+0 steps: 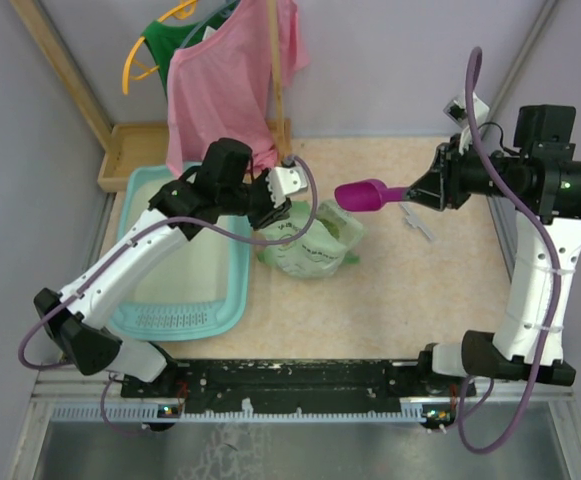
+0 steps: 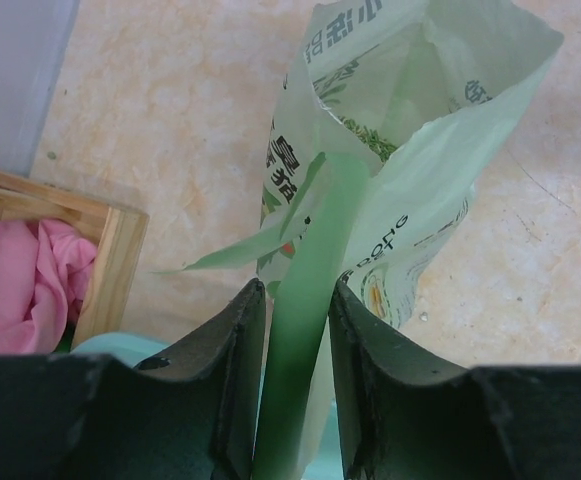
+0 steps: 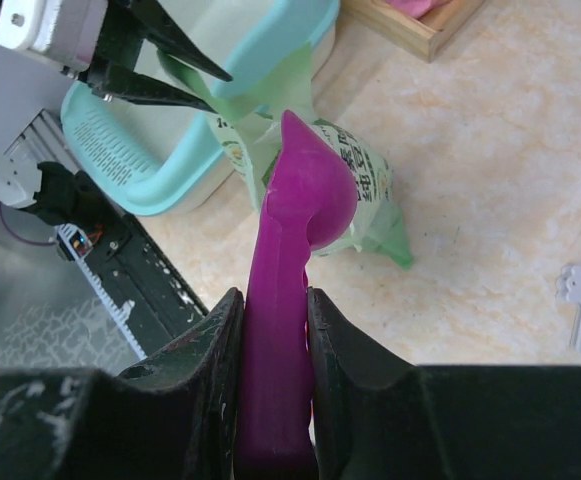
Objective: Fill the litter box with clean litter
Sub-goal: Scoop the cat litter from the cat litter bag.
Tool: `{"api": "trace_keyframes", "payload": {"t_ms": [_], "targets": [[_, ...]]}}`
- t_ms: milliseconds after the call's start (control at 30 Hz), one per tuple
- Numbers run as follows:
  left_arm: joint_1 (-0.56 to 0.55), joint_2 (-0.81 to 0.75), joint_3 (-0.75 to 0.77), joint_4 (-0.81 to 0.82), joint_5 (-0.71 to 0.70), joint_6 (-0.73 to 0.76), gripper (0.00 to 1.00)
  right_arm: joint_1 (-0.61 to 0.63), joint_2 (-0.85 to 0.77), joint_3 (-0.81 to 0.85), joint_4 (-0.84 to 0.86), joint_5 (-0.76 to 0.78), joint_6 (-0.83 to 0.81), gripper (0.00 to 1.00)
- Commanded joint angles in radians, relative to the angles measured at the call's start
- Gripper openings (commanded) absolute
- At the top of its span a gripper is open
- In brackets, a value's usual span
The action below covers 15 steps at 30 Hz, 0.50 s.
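While left end effector (image 2: 297, 295) pinches the bag (image 2: 425, 185) edge, clean litter (image 2: 370, 138) lies just ahead inside | right end effector (image 3: 273, 300) clamps scoop (image 3: 310, 200)

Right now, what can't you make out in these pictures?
Top view: the left arm covers much of the litter box floor.
Left wrist view: the bag walls hide all but a sliver of litter.
Right wrist view: the inside of the scoop bowl does not show.
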<state>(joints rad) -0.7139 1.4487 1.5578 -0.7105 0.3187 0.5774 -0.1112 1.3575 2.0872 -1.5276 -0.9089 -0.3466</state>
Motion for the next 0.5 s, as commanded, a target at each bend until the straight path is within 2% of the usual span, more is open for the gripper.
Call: {"api": "trace_keyframes", "payload": {"t_ms": [0, 133, 233, 300, 433, 467], "targets": [[-0.006, 0.021, 0.039, 0.037, -0.015, 0.008, 0.38, 0.011, -0.031, -0.011, 0.025, -0.04, 0.025, 0.0], [-0.006, 0.041, 0.05, 0.048, -0.025, 0.013, 0.37, 0.027, -0.05, -0.076, 0.024, -0.024, 0.031, 0.0], [-0.006, 0.049, 0.057, 0.063, -0.022, 0.007, 0.31, 0.056, -0.062, -0.132, 0.024, 0.022, 0.026, 0.0], [-0.007, 0.05, 0.06, 0.065, -0.016, 0.002, 0.24, 0.077, -0.061, -0.156, 0.025, 0.035, 0.027, 0.0], [-0.007, 0.035, 0.058, 0.063, -0.01, -0.007, 0.01, 0.107, -0.038, -0.168, 0.024, 0.082, 0.028, 0.0], [-0.007, 0.028, 0.057, 0.064, -0.01, -0.009, 0.0, 0.112, -0.027, -0.159, 0.025, 0.089, 0.029, 0.0]]}}
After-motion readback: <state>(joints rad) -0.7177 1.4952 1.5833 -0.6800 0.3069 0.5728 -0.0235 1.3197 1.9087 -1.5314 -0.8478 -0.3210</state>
